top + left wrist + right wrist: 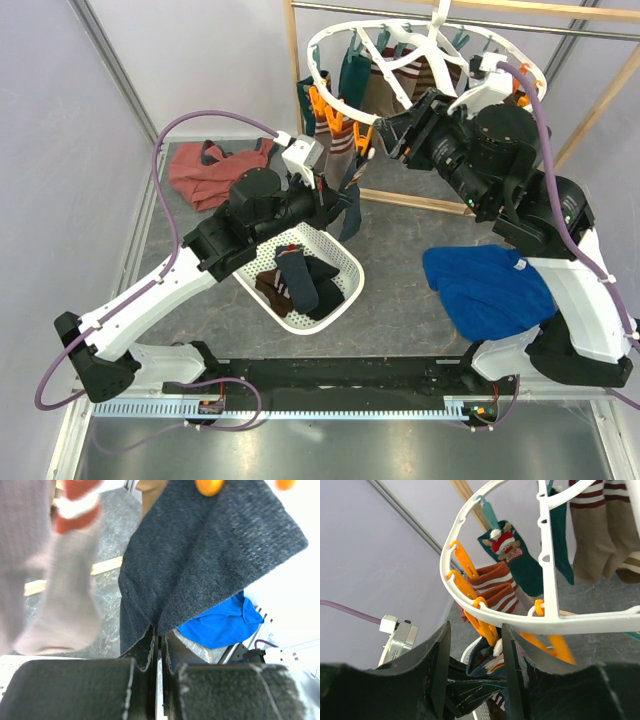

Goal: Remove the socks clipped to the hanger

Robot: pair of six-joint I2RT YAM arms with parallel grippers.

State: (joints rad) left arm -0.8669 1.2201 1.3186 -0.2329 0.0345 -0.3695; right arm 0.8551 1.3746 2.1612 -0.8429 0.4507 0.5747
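Socks hang clipped around the hanger. One navy sock dangles below its rim, clamped in the left end effector. The right end effector, fingers apart, points toward an orange clip under the hanger rim. If that clip is biting the sock, a downward tug could tilt the hanger or stretch the sock. The clip's mouth is cropped and blurred, so I cannot tell.

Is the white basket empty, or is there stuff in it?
Not empty. The white basket has a few socks in it, dark ones and a brown one, piled on its bottom in the top view.
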